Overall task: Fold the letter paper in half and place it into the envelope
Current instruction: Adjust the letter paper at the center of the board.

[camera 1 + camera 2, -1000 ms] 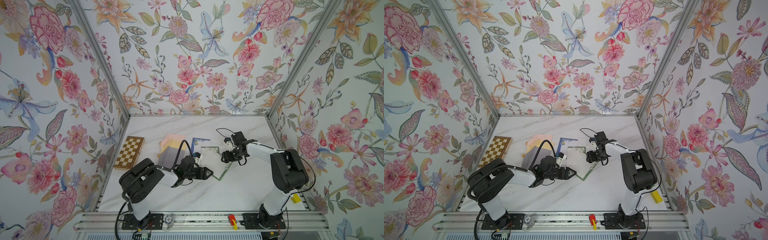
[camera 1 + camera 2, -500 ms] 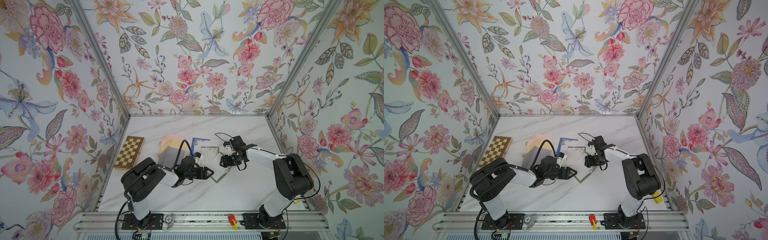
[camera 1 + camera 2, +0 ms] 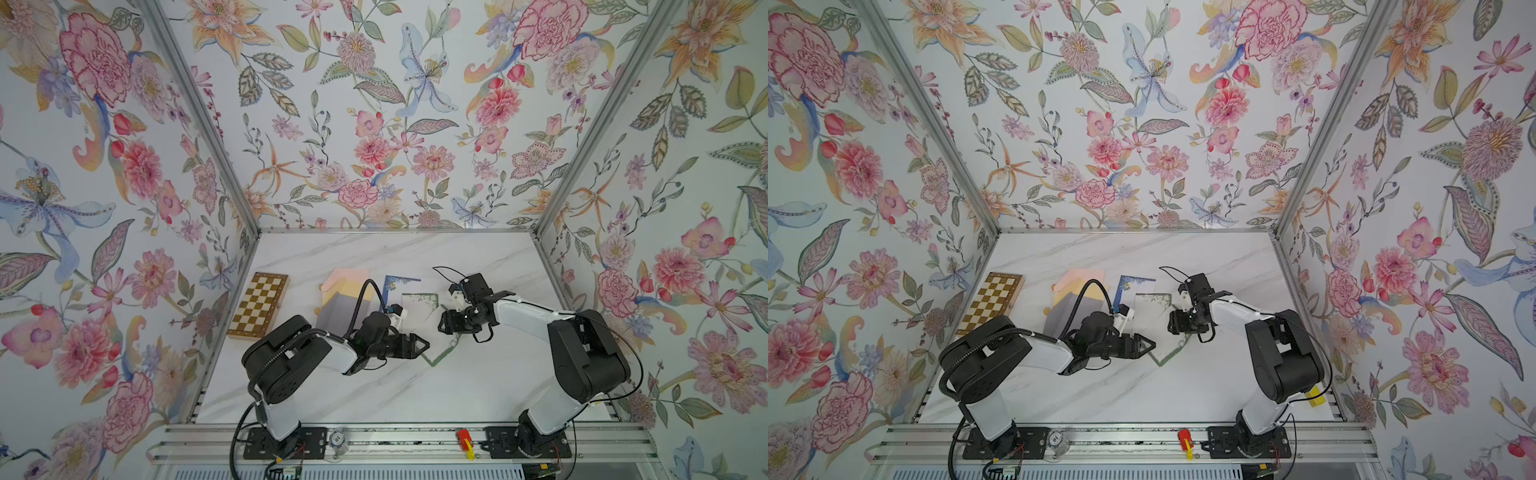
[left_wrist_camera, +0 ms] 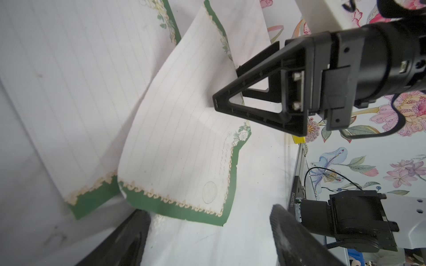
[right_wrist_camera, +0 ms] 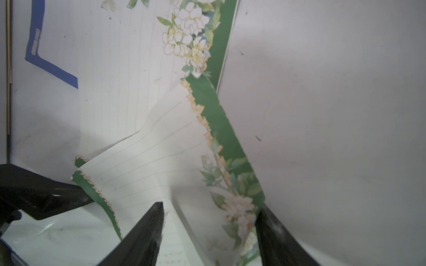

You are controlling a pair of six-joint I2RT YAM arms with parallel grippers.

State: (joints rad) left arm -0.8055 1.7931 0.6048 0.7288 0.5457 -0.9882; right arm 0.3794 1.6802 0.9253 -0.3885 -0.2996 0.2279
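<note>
Lay on the worktop (image 3: 415, 395) between both arms, near the envelopes (image 3: 332, 320): green-bordered letter paper (image 3: 417, 309), half curled over, not yet creased. Could well have sprung flat or creased askew (no clamp anywhere): right gripper (image 5: 209, 207) fingers (image 5: 147, 230) apart, astride the raised flap; left gripper (image 4: 208, 210) fingers (image 4: 290, 235) apart, empty, just short of the edge. Since a second earlier: right gripper drawn nearer along the sheet, left fingers spread wider.

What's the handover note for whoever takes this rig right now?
Left gripper: open, empty, at the letter paper's green edge.
Right gripper: open, jaws straddling the paper's raised side.
Paper bowed up mid-table, no flat crease visible; pastel envelopes lie just past the left arm.
Done: paper only bent.
To do: finish and crease the fold, insert into an envelope.
</note>
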